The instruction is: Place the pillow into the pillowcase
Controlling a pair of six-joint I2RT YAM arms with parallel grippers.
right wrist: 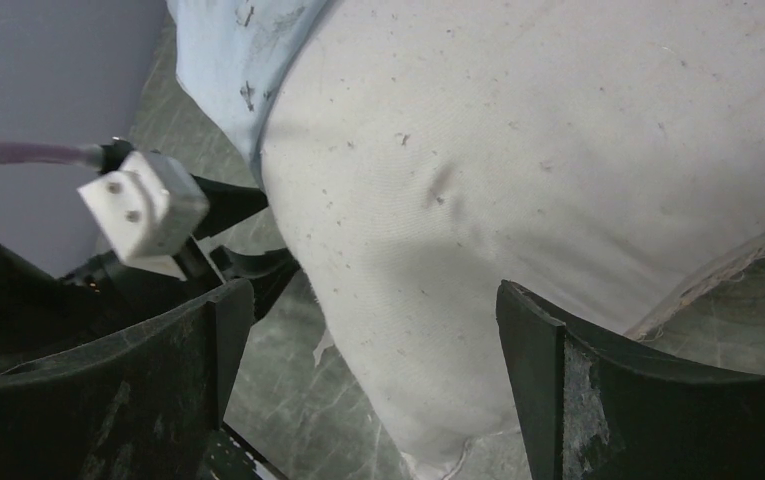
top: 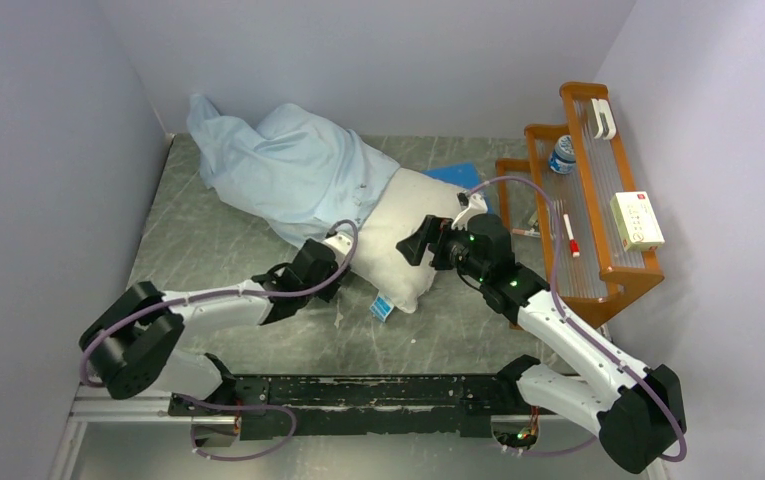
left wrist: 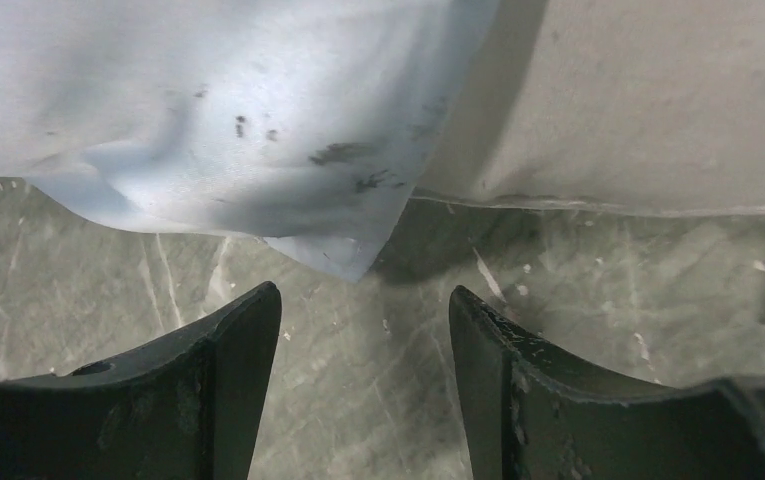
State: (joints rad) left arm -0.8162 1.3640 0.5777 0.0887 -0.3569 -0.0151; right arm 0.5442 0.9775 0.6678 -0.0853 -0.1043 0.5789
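The off-white pillow (top: 410, 232) lies on the table with its far half inside the light blue pillowcase (top: 283, 165); its near half sticks out. My left gripper (top: 336, 247) is open and empty, just short of the pillowcase's open hem (left wrist: 338, 255), where cloth meets the pillow (left wrist: 658, 100). My right gripper (top: 413, 245) is open and hovers over the exposed pillow end (right wrist: 518, 190), its jaws wide apart above the fabric without holding it. The pillowcase edge (right wrist: 228, 60) shows at the top left of the right wrist view.
A wooden stepped rack (top: 598, 200) stands at the right with a bottle (top: 562, 155), a marker (top: 569, 235) and a white box (top: 637, 220). A darker blue flat square (top: 458, 176) lies behind the pillow. A small blue-and-white tag (top: 382, 307) sits at the pillow's near corner.
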